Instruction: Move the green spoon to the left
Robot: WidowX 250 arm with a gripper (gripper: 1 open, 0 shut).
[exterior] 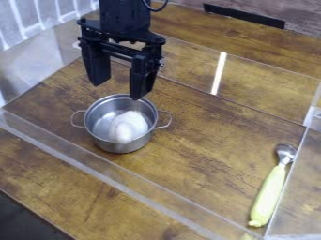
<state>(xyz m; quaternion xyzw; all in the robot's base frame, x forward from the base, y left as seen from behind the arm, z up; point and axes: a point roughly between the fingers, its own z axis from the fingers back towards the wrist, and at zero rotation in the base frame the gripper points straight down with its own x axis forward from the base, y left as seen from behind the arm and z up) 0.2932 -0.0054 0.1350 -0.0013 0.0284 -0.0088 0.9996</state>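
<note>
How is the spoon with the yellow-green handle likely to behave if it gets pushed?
The spoon should move as one stiff piece, given its thick, straight handle. Lying flat, it will probably slide or swivel rather than tip. The smooth-looking handle may be a little slippery.

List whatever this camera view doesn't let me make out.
All in the camera view:
- Robot arm: upper part cut off by the top edge.
- White object: underside hidden by the steel pot; too indistinct to identify.
- Dark shape, lower left: cut off by the picture's edge.
</note>
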